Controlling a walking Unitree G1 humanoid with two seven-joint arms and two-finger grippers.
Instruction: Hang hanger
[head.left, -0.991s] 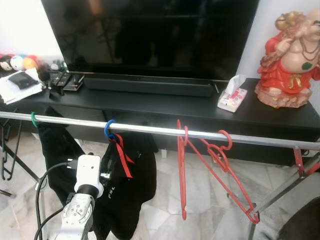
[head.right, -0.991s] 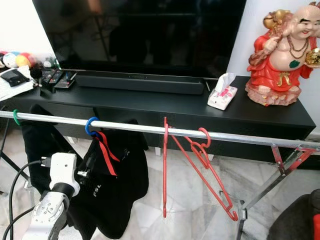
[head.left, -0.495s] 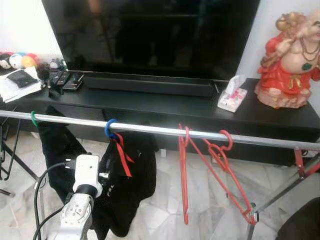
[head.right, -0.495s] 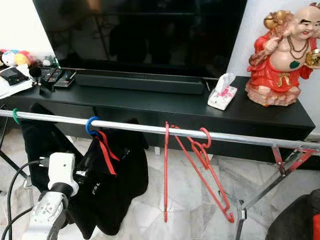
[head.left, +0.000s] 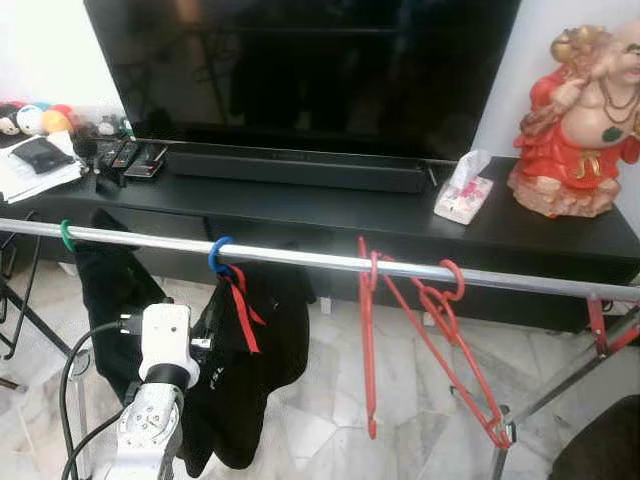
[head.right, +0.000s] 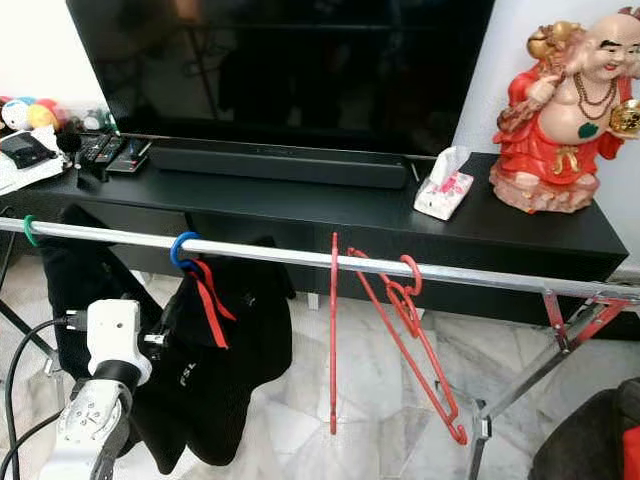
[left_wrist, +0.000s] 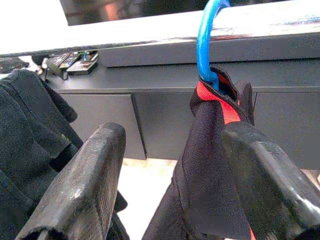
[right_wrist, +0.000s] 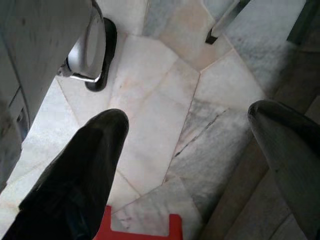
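1. One long silver rail (head.left: 300, 258) runs across the scene from the robot's left to its right, in front of a low black desk (head.left: 330, 215) that carries a large dark television (head.left: 300, 70), a black soundbar (head.left: 295, 170), a tissue box (head.left: 463, 190) and a red and gold figurine (head.left: 580, 120).
2. Two black garments hang from the rail: one (head.left: 110, 290) on a green hook (head.left: 67, 236) towards the left, the other, a black garment with red trim (head.left: 250, 360), on a blue hook (head.left: 218, 255) just beside it.
3. Two red hangers (head.left: 425, 330), thin and bare, hang by their hooks on the rail right of the middle, close together. One has its hook at the rail and its long axis pointing nearly straight down to the floor; the other slants down and towards the robot's right, its lower end near the rack's leg (head.left: 560, 385).
4. Left gripper (left_wrist: 172, 185) is raised below the rail with its jaws spread wide, facing the blue hook and the trimmed garment, which lies between the fingers (left_wrist: 85, 185) in the wrist view; whether it touches them I cannot tell.
5. Right gripper (right_wrist: 190, 165) hangs over the marble floor (right_wrist: 165, 100), jaws wide apart and holding nothing.
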